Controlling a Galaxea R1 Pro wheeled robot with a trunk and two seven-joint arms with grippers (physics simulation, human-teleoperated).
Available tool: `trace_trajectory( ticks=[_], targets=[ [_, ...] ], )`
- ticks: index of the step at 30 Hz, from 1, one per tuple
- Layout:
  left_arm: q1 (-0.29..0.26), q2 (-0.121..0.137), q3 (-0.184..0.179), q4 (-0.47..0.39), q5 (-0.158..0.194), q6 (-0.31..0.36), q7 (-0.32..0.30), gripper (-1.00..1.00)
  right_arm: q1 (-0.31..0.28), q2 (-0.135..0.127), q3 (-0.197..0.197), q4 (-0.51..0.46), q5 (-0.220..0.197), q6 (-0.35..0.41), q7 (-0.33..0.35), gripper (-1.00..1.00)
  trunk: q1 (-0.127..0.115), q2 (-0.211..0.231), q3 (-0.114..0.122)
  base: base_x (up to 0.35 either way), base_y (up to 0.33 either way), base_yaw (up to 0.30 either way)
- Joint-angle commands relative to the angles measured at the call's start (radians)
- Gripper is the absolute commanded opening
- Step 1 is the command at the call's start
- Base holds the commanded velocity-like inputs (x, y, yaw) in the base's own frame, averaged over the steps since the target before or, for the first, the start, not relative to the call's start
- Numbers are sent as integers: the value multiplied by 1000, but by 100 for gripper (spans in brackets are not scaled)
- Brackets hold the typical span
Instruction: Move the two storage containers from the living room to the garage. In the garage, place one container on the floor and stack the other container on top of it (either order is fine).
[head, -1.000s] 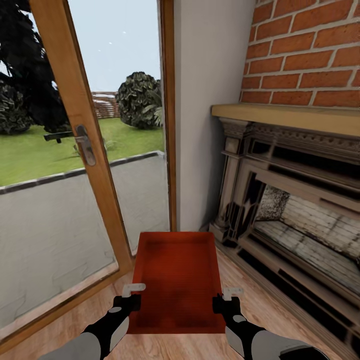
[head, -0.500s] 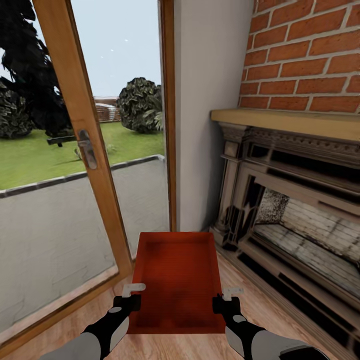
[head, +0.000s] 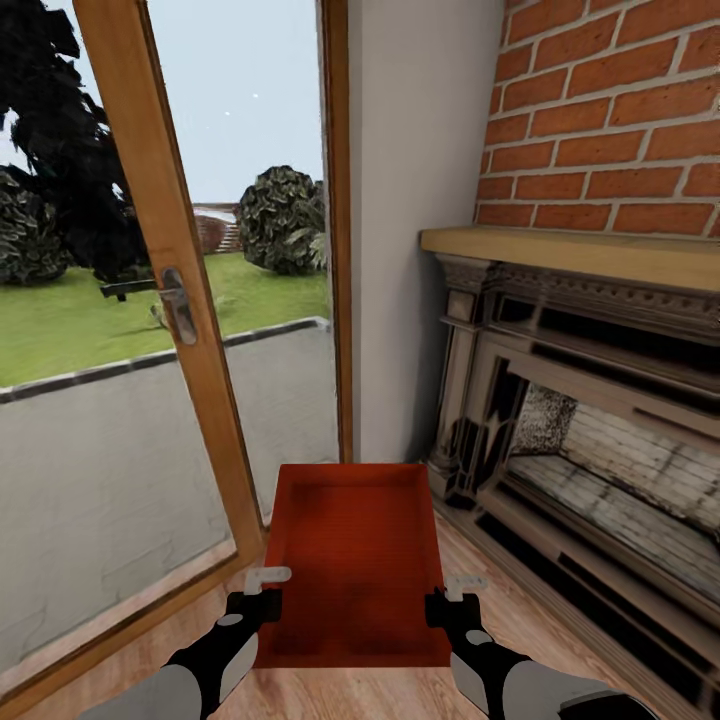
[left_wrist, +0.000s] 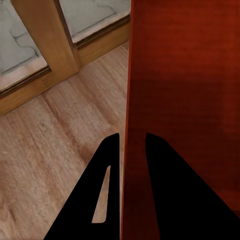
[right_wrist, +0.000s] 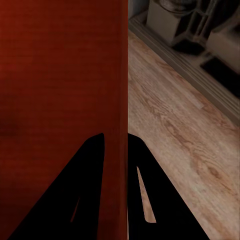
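- brick fireplace (head: 600, 330) at the right; glazed wooden door (head: 170, 300) at the left; wood-plank floor (head: 560, 620) below
- red-orange storage container (head: 355, 560) held above that floor, between both arms
- left pincer (head: 262, 592) clamps its left wall; right pincer (head: 448, 596) clamps its right wall

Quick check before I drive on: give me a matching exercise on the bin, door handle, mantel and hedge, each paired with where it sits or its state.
Things:
1. bin
2. door handle
3. mantel
4. hedge

Places or states:
A. outside, beyond the lawn
B. on the wooden door frame
C. below the brick wall
D. held on both long walls by the left claw and right claw

Pairs: 1-D, 2-B, 3-C, 4-A
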Motion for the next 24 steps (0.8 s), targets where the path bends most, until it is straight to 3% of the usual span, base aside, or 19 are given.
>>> trace_trajectory(
  ticks=[1,24],
  targets=[
    [-1,13,4,3,8,-4,23,-100,-2,-5,-9,1,-28,-10,-5,-100,0,-1,1,0,0,0],
    [-1,13,4,3,8,-4,23,-100,-2,-5,-9,1,-28,-10,-5,-100,0,-1,38,0,0,0]
  ],
)
